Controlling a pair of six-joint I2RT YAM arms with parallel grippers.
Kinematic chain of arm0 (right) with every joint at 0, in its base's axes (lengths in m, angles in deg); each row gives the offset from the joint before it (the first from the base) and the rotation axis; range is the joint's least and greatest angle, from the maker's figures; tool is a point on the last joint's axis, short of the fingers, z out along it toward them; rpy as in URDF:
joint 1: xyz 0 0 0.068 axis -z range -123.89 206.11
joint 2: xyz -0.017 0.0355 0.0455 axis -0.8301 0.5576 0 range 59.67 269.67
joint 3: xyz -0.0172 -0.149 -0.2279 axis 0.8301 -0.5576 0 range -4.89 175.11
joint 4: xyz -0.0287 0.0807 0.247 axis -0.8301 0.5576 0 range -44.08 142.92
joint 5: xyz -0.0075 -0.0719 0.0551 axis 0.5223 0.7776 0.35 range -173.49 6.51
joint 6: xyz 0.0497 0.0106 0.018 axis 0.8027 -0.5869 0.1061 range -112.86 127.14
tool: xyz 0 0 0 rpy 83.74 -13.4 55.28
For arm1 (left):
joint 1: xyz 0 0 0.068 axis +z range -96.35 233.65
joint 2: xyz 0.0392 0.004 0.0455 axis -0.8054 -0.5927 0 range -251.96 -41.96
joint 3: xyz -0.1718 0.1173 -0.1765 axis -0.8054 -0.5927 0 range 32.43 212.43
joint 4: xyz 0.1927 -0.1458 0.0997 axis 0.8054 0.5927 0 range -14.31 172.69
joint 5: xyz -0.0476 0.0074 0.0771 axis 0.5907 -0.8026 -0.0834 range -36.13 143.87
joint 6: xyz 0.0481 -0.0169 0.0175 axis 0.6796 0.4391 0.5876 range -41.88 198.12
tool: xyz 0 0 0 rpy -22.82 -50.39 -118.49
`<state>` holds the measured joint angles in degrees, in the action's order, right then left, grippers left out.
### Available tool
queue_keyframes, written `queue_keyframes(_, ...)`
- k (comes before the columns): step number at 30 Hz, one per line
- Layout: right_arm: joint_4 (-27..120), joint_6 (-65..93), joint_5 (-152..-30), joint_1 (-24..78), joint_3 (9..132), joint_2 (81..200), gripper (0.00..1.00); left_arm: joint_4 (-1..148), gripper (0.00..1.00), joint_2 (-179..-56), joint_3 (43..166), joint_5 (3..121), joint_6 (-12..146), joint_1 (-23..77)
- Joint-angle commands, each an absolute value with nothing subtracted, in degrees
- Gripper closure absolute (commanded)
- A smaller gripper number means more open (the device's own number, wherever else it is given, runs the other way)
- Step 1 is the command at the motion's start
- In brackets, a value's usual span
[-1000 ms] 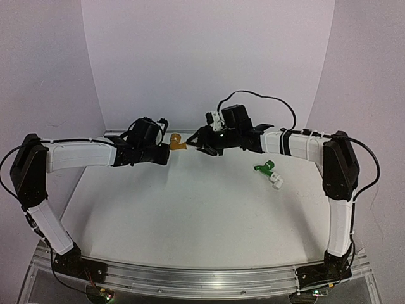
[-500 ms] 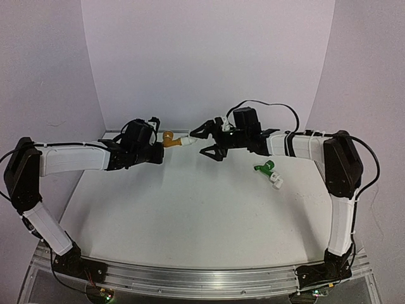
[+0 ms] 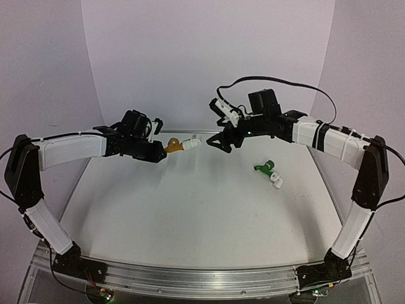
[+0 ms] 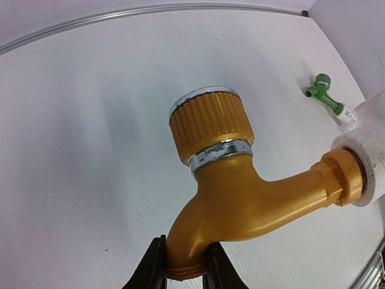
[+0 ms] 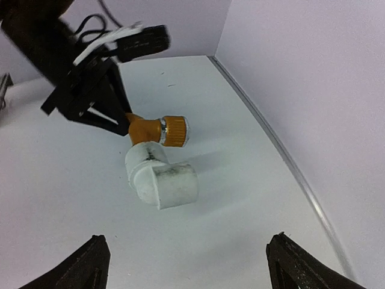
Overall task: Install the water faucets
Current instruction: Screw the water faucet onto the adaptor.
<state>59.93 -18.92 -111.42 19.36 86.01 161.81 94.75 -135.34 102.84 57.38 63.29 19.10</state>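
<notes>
Top external: the right end effector (image 3: 219,125) has spread and backed off, leaving the white fitting (image 3: 190,144) just ahead of it on the orange faucet (image 3: 172,146), which the left end effector (image 3: 159,152) pinches; that joint looks done.

No writing, label, brand, number or sign can be read on the orange-yellow plastic faucet (image 4: 240,198), the white plastic pipe elbow (image 5: 162,177) or the white bench (image 3: 190,215).
</notes>
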Motion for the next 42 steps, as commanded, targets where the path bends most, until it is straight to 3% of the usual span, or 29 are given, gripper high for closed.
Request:
queue_keyframes(1,61.20,-46.50,-107.97,15.41,84.44,160.16,0.07,100.29,1.00,-138.95,109.25,69.92,65.69,19.18)
queue_keyframes(8,59.73,-58.76,-104.81,11.04,83.58,161.82,0.10,101.74,1.00,-141.09,110.43,75.38,66.50,19.10)
queue_keyframes(17,59.81,-62.90,-106.04,10.02,81.91,163.79,0.20,102.05,1.00,-140.83,110.62,77.41,67.62,19.09)
queue_keyframes(24,57.84,-60.90,-101.79,9.90,82.47,166.72,0.43,102.06,1.00,-140.38,110.90,77.50,68.18,18.74)
queue_keyframes(33,54.18,-55.82,-100.48,9.84,81.53,167.59,0.65,101.88,1.00,-140.52,111.74,74.18,68.30,18.12)
queue_keyframes(37,53.91,-45.95,-99.90,9.92,83.99,168.88,0.81,99.70,1.00,-140.14,111.15,67.46,66.20,17.00)
queue_keyframes(39,53.82,-37.97,-99.88,9.90,85.76,169.97,0.95,97.00,1.00,-139.06,109.67,63.07,64.81,16.50)
queue_keyframes(42,53.26,-24.37,-99.62,10.10,88.56,172.24,1.00,92.38,1.00,-137.70,107.59,58.71,63.13,16.34)
